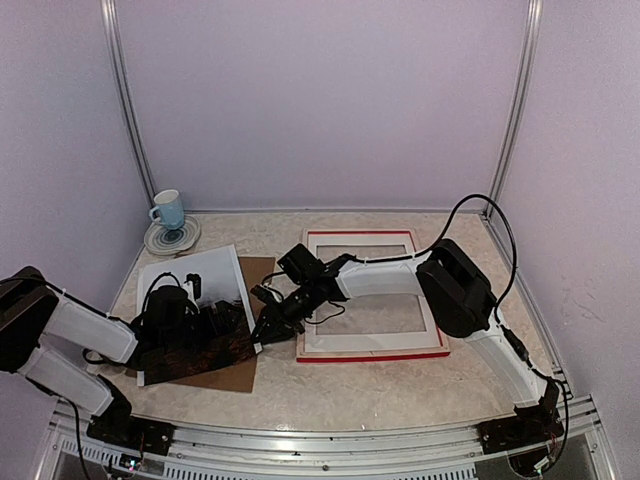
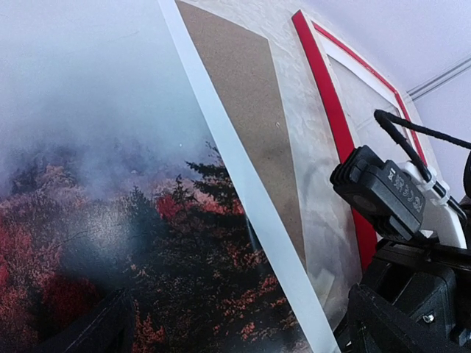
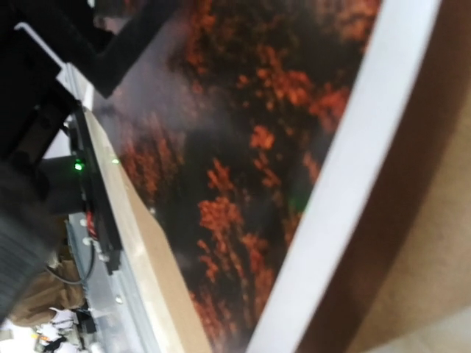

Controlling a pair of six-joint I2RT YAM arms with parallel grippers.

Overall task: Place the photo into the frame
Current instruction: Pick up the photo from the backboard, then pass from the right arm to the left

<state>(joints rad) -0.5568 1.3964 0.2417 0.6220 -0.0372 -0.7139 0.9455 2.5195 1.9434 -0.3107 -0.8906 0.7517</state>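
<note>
One photo (image 2: 110, 184), grey mist above dark red trees, white border.

A light blue cup (image 1: 168, 210) stands upright on a patterned saucer (image 1: 190, 237) at the far left corner of the marbled desk (image 1: 380, 390), and a brown board (image 1: 258, 270) lies flat on its left half.

Left gripper (image 1: 222, 322) and right gripper (image 1: 266, 328) sit low, tips close, facing each other
</note>
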